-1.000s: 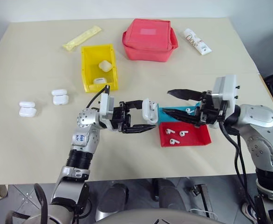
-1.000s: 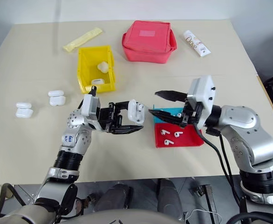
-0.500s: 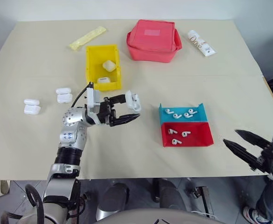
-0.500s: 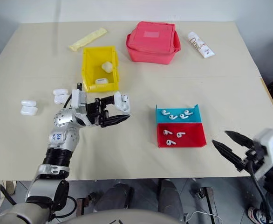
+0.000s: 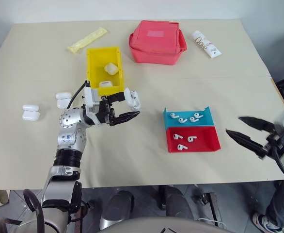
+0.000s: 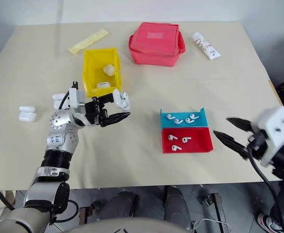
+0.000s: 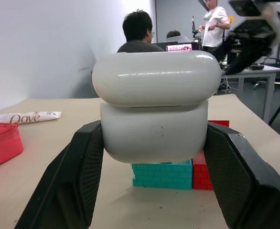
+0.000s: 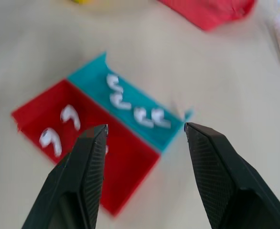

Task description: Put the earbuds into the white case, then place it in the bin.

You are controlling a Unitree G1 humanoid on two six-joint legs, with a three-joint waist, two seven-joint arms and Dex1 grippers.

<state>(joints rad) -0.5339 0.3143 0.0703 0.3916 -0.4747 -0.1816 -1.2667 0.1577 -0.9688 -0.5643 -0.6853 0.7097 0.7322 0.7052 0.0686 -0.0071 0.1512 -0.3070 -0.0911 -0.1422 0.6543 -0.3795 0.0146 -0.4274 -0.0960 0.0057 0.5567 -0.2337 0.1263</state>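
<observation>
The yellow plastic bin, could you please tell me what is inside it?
Two white cases lie inside the yellow plastic bin; their contents are hidden.

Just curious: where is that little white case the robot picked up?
The white case sits pinched in the left hand, above the table, just right of the yellow bin.

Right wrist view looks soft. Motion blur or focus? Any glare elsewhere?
Right wrist view: the red tray, blue tray and earbuds are smeared, while the right gripper fingers stay crisp, so likely motion blur. Left wrist view: the white case is sharp, with soft highlights on its lid. Left eye view: even light, no harsh glare.
</observation>
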